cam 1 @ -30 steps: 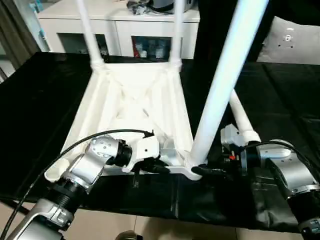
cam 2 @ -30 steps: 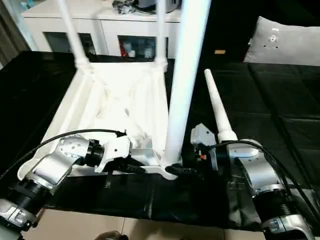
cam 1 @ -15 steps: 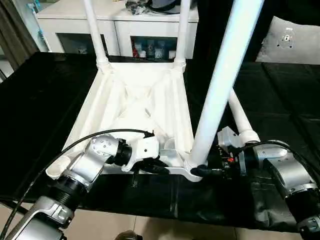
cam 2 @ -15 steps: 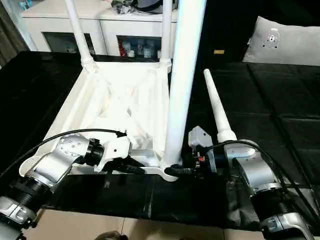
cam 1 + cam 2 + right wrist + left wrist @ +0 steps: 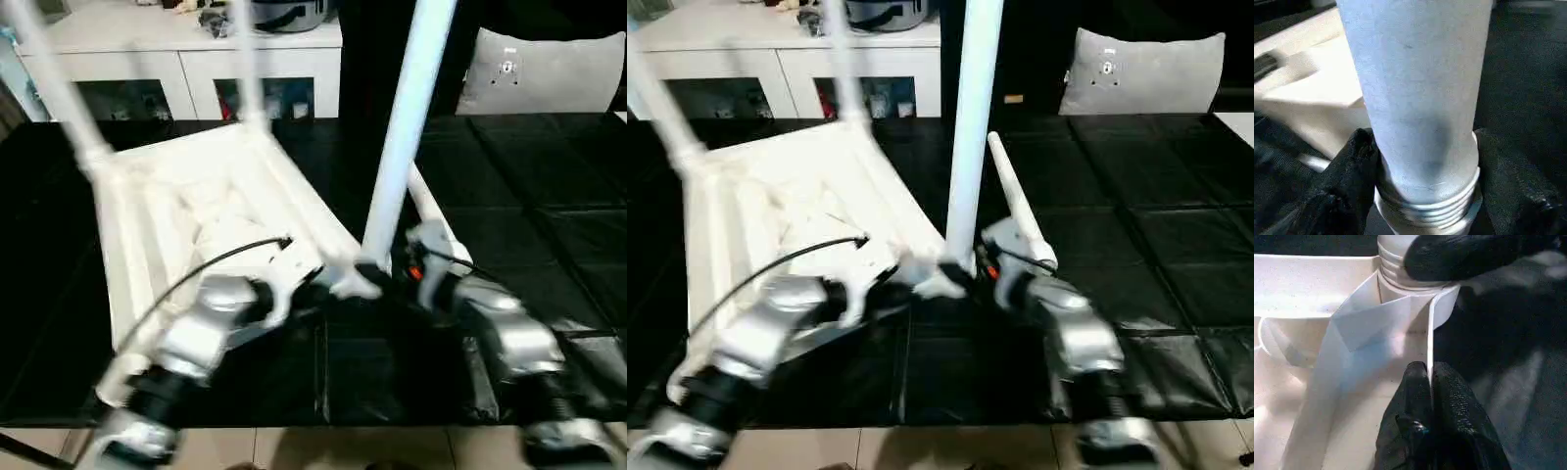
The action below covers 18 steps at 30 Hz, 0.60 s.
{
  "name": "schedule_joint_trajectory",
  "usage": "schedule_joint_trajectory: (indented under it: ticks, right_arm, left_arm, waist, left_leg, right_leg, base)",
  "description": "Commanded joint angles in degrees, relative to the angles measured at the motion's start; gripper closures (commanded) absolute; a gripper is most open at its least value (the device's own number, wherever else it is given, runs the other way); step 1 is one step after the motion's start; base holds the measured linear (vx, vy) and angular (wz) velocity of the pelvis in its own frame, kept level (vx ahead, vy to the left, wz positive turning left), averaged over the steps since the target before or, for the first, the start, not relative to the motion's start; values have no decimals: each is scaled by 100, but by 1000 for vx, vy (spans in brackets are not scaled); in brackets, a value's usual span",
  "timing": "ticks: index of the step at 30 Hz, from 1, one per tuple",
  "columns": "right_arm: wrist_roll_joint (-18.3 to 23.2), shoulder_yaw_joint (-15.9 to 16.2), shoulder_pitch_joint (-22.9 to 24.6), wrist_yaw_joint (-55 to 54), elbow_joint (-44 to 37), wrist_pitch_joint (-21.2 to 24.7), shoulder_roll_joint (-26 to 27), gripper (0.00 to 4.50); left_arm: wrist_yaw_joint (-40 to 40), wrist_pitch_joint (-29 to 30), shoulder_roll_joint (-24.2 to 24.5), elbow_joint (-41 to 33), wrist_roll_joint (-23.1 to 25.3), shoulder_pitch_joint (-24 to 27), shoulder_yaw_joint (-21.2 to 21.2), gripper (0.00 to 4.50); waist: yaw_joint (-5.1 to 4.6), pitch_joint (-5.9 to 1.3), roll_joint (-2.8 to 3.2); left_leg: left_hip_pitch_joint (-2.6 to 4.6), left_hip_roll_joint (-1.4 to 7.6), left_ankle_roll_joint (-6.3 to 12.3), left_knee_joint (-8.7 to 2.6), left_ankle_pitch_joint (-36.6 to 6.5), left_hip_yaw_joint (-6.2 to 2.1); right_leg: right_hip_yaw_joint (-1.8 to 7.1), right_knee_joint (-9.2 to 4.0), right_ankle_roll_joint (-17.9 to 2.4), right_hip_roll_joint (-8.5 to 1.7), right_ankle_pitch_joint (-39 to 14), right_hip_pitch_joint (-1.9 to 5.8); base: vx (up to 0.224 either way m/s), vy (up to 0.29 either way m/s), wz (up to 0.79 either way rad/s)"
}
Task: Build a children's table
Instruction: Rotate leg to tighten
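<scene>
The children's table top (image 5: 176, 196) lies upside down on the black work table, ribbed underside up. Two legs (image 5: 59, 98) stand in its far corners. A third leg (image 5: 404, 147) stands upright in the near right corner socket. My right gripper (image 5: 380, 276) is shut on that leg's ringed base, with a black finger (image 5: 1354, 161) on each side of it. My left gripper (image 5: 1429, 377) is shut on the thin white rim of the table top just beside that socket. A loose leg (image 5: 1017, 208) lies on the black cover behind my right wrist.
A white cabinet (image 5: 196, 49) stands behind the black-covered work table (image 5: 549, 215), and a grey cushion (image 5: 539, 73) lies at the back right. The work table's front edge (image 5: 323, 426) runs just under my forearms, with floor below.
The whole picture has shifted and blurred, so the camera has moved. My right gripper's fingers have closed in on the base of the upright leg. The left gripper keeps its pinch on the rim.
</scene>
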Motion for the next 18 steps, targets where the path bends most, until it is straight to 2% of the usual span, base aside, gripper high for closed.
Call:
schedule_joint_trajectory:
  ticks: [1, 3, 4, 5, 6, 7, 8, 13, 14, 16, 18]
  right_arm:
    - [-110, 319, -25, -300, 247, 220, 372, 183]
    - [-111, 257, -20, -426, 289, 76, 429, 183]
    - [-78, 211, 0, -462, 277, 59, 420, 148]
    - [-8, 147, 55, -432, 194, 29, 389, 127]
    - [-8, 147, 55, -432, 194, 29, 389, 113]
    - [64, 50, 145, -358, 41, -53, 334, 113]
    - [70, 34, 160, -344, 14, -71, 324, 107]
    - [181, -76, 407, 70, -387, -302, -21, 72]
    - [179, -77, 494, 191, -495, -349, -148, 51]
    - [399, -196, 725, 510, -824, -161, -401, 39]
    - [556, -314, 883, 642, -1044, -45, -577, 28]
  left_arm:
    - [354, -253, -567, -440, -172, -238, -135, 450]
    - [445, -195, -674, -458, -172, -241, -178, 450]
    - [464, -156, -672, -490, -154, -241, -220, 450]
    - [445, -161, -613, -493, -131, -242, -230, 450]
    - [445, -161, -613, -493, -131, -242, -230, 450]
    - [445, -206, -526, -451, -72, -256, -206, 450]
    - [453, -216, -515, -438, -57, -261, -198, 450]
    - [501, -298, -428, -210, 60, -374, -84, 450]
    - [539, -326, -407, -124, 79, -420, -62, 450]
    - [579, -407, -373, 91, 93, -530, -22, 450]
    - [616, -411, -372, 247, 103, -621, -1, 450]
  waist:
    - [47, -357, -125]
    - [65, -376, -111]
    - [68, -388, -109]
    - [87, -395, -107]
    - [91, -395, -107]
    - [100, -397, -82]
    - [120, -401, -92]
    - [176, -389, -97]
    - [196, -389, -92]
    - [227, -390, -104]
    - [227, -376, -123]
  left_leg:
    - [4, 213, 269, -393, -1273, -112]
    - [18, 223, 311, -381, -1216, -98]
    - [-4, 228, 354, -385, -1126, -96]
    - [4, 231, 398, -378, -1076, -89]
    - [-1, 229, 426, -376, -1051, -89]
    - [-16, 228, 461, -374, -991, -89]
    - [2, 237, 487, -366, -979, -81]
    - [-6, 237, 487, -375, -1002, -79]
    - [2, 237, 489, -370, -1021, -76]
    - [5, 231, 518, -369, -1016, -73]
    - [-39, 219, 549, -379, -1004, -82]
  right_leg:
    - [200, -568, -720, -370, -2640, 268]
    - [221, -551, -798, -374, -2331, 256]
    - [225, -520, -874, -375, -2072, 276]
    - [231, -505, -941, -369, -1871, 273]
    - [233, -496, -971, -373, -1789, 279]
    - [232, -480, -1018, -376, -1653, 297]
    - [239, -481, -1038, -380, -1577, 285]
    - [236, -487, -1004, -382, -1666, 306]
    - [236, -499, -969, -378, -1714, 300]
    - [239, -503, -940, -374, -1730, 303]
    - [224, -515, -867, -365, -1775, 327]
  base:
    - [0, 0, 0]
    - [0, 0, 0]
    - [0, 0, 0]
    - [0, 0, 0]
    - [0, 0, 0]
    - [0, 0, 0]
    - [0, 0, 0]
    - [0, 0, 0]
    - [0, 0, 0]
    - [0, 0, 0]
    - [0, 0, 0]
